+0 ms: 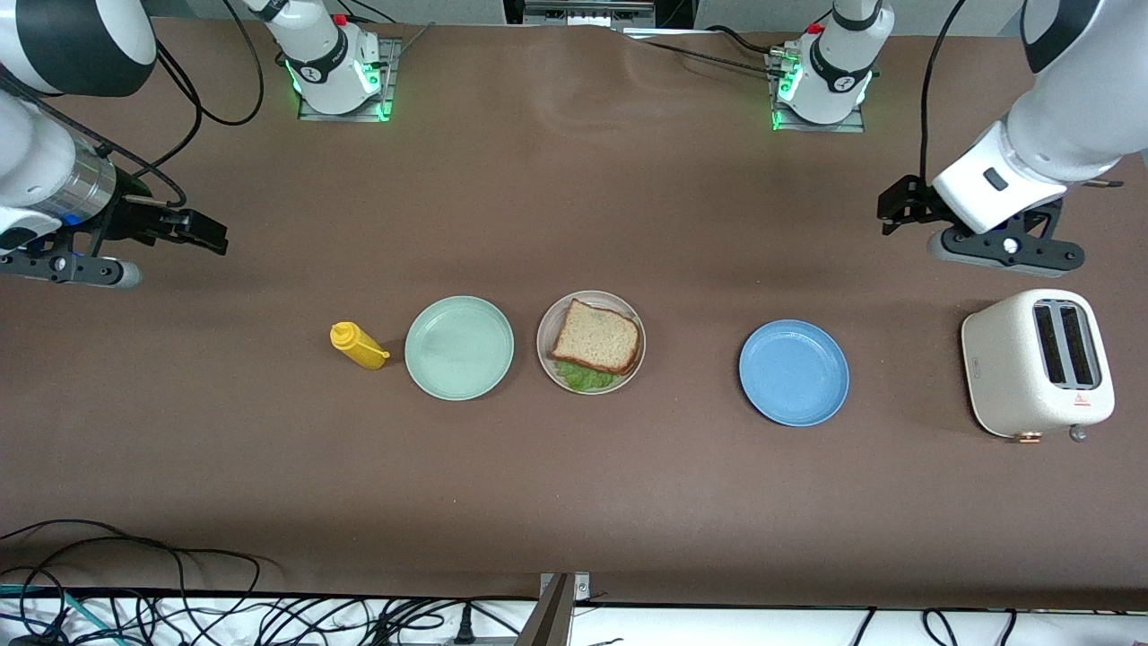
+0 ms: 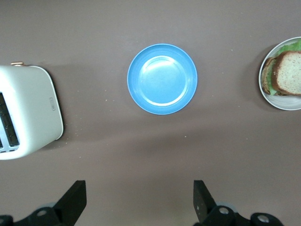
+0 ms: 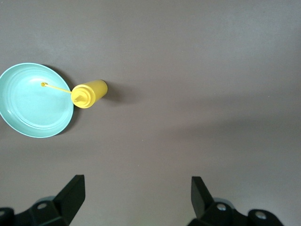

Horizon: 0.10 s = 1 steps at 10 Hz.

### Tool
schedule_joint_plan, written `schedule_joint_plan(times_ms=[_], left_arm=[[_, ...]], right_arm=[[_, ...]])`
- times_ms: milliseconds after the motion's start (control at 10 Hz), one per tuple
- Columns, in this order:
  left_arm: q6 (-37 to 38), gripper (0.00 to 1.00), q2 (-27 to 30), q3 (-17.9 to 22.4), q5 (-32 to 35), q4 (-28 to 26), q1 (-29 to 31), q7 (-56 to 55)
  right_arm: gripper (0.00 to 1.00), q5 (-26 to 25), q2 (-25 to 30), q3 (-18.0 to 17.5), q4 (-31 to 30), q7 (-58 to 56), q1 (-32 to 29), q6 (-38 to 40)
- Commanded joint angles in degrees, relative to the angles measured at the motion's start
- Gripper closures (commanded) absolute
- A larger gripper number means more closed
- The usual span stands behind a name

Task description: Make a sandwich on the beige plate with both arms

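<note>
My left gripper point(image 1: 897, 208) hangs wide open, holding nothing, over bare table near the toaster point(image 1: 1038, 363). My right gripper point(image 1: 202, 233) likewise — raised over its own table end, while the sandwich point(image 1: 596, 339) sits on the beige plate point(image 1: 549, 323).

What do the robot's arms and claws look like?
Both arms are fat white tubes with black bands at the joints and thin black cables looping off them. Green lights glow at their bases. The right arm has a shiny silver wrist section. The left gripper and right gripper are black, each with two flat fingers.
</note>
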State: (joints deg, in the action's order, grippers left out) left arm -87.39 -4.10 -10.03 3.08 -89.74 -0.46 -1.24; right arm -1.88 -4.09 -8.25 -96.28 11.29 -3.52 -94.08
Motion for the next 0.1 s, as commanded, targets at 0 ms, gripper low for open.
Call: schedule_joint_plan(times_ms=[0], left_arm=[[-1.4,0.0,2.3,-0.6,0.6,-2.8,1.2,-0.1]], right_arm=[[0.0,-0.5,0.0,0.2,1.2,-0.2,0.1,1.4]])
